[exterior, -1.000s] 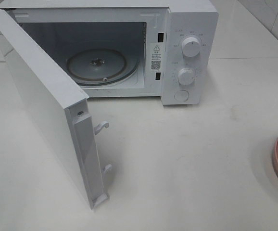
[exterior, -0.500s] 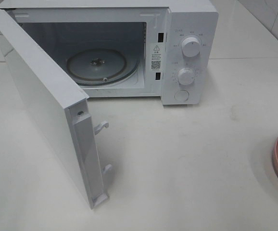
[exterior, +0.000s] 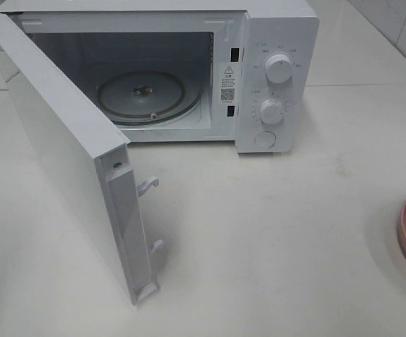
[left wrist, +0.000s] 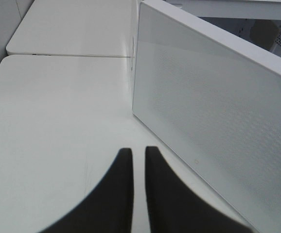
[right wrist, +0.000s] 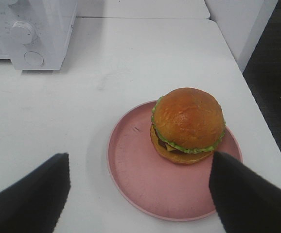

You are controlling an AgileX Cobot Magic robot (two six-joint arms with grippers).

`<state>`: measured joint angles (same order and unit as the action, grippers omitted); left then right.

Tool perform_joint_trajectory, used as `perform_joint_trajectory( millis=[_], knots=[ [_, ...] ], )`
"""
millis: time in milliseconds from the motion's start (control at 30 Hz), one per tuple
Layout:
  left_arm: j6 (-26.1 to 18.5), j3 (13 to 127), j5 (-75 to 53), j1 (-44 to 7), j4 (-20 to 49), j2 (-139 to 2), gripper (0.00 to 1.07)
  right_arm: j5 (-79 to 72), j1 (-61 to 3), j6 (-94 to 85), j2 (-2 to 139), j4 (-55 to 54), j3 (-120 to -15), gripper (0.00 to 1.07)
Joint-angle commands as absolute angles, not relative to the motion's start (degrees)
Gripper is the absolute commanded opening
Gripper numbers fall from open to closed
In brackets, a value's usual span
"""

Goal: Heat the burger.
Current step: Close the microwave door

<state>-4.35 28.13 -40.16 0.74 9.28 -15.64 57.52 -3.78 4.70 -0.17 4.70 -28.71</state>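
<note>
Microwave [exterior: 259,77] sits at the back of the white counter [exterior: 273,232], door [exterior: 69,161] swung wide open, glass turntable [exterior: 147,97] bare inside. Left hand [left wrist: 139,160]: fingers nearly together with a thin gap, nothing between them, hovering over the counter just beside the outer face of the open door. Right hand [right wrist: 139,182]: fingers spread wide, above the pink plate [right wrist: 145,179], gripping nothing. Burger [right wrist: 188,124] rests on that plate, off-centre, at the counter's right edge, well apart from the microwave. High view shows only the plate's rim.
</note>
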Motion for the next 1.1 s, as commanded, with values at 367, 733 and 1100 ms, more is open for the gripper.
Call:
perform_joint_trajectory(
  millis=[367,733,1100],
  knots=[
    [-11.8,14.0,0.9,0.9,17.1,-30.5,0.00,57.0,-3.5,4.1,-2.1,4.9,-28.6,0.76],
    [-10.9,13.4,17.3,-5.0,9.4,-47.4,0.00,57.0,-3.5,4.1,-2.1,4.9,-28.6,0.76],
    [2.1,13.4,30.6,-10.7,-2.1,-59.5,0.00,57.0,-3.5,4.1,-2.1,4.9,-28.6,0.76]
  ],
)
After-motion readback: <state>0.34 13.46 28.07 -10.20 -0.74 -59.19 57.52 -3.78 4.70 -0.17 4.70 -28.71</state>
